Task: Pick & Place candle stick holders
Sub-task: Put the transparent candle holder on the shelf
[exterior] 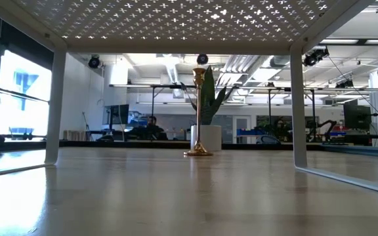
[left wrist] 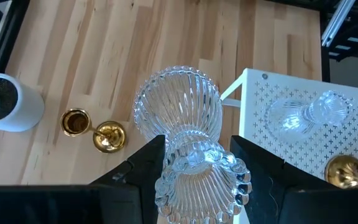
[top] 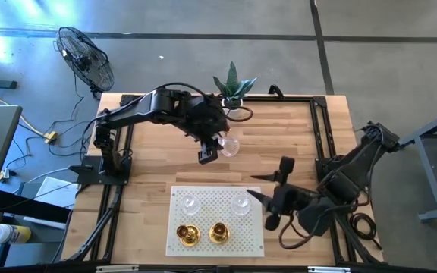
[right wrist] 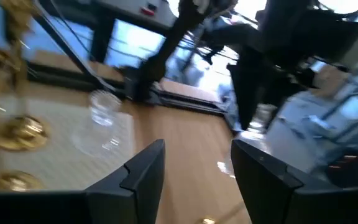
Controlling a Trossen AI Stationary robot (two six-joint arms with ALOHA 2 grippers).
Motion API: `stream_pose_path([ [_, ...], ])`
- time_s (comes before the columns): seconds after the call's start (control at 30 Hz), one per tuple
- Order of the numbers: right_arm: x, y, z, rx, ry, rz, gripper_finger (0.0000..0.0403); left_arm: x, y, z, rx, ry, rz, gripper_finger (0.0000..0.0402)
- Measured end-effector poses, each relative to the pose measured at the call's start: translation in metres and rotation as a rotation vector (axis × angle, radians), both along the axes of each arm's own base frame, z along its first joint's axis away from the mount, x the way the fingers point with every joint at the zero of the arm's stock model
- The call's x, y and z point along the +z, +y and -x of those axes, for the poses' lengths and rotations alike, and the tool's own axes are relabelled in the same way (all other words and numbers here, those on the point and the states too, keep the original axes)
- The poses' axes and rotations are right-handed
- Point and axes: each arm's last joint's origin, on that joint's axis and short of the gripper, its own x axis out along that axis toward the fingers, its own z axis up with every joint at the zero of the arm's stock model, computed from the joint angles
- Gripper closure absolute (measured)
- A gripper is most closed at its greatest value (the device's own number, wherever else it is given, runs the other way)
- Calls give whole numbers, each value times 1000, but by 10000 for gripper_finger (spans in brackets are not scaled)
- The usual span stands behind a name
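The glass holder (left wrist: 188, 143) now in play sits clamped between the fingers of the left hand (top: 217, 149), held above the bare desk (top: 294, 144) near the middle of the high view, just above the white mat (top: 203, 199). In the left wrist view its ribbed body is pinched at the narrow waist, so the left hand is grasping it and not released. The right hand (top: 273, 199) hangs by the mat's right edge, right of centre in the high view; its fingers stand apart with nothing between them, so it is released and empty. On the mat, two glass holders (top: 190, 203) stand in the upper row and two brass holders (top: 187, 234) in the lower row; the mat's lower right part looks free. One more brass holder (left wrist: 95, 132) stands on the desk close to the white plant pot (top: 235, 101), at the top centre of the high view; the low view shows it upright in front of the pot. The pot holds only its green plant. The main risk, judging from the grip, is slip: ribbed glass held at a thin waist could twist or drop if the arm swings quickly. Setting it down too close to the glass holders already on the mat could knock one over, and the right hand near the mat's edge could get in the way of the left arm's approach.
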Motion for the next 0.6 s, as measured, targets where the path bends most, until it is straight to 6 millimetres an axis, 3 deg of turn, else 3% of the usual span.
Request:
stream_pose_path([
  [0.17, 4, -4, -3, 99, 19, -83, 226, 0, -6, 0, -13, -1, -3, 243],
  [0.6, 7, -2, -10, 323, 76, -7, 226, -2, -32, 3, -85, 26, -54, 243],
])
